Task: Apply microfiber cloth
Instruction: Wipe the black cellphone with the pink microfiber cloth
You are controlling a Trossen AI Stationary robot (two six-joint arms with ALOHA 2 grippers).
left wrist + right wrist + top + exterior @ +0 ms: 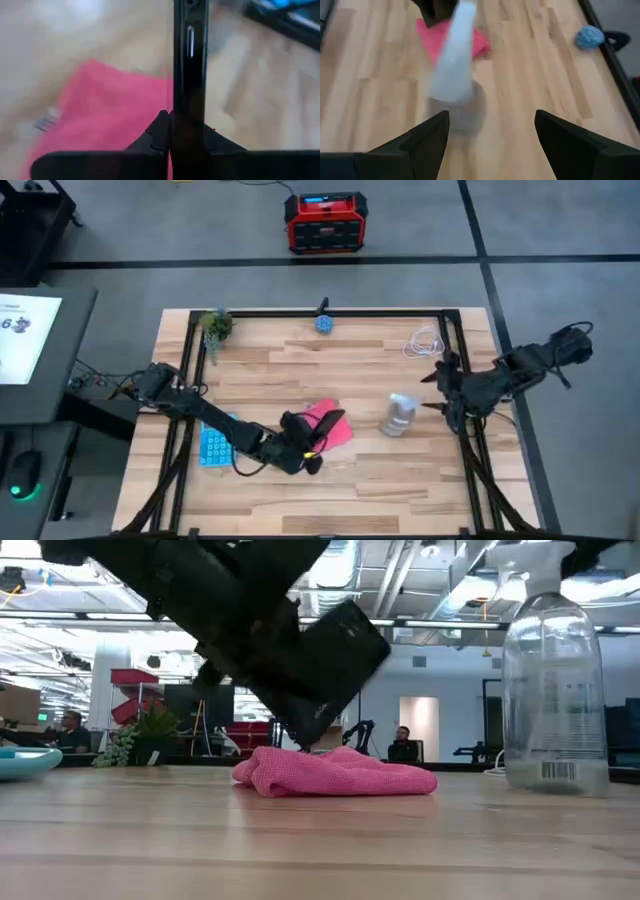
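The left tool (312,442) is clamped on a thin black phone (189,75), holding it by its flat faces so it stands up on its side. The pink microfiber cloth (332,426) lies bunched up on the wooden desk (300,370), right under and just past this tool, and the phone's lower end looks like it touches the cloth or is just above it. The right tool (492,135) waits off by the right side of the desk with its fingers apart, holding nothing, and a clear spray bottle (398,416) stands just in front of it. A light-blue calculator (213,444) lies back along the left arm, behind the left tool. What could go wrong: the cloth is soft and loose, so if the phone pushes sideways, the cloth may just slide or bunch up more and not rub the glass. The phone is held only by its flat faces, so a hard push down could make it twist or slip out.
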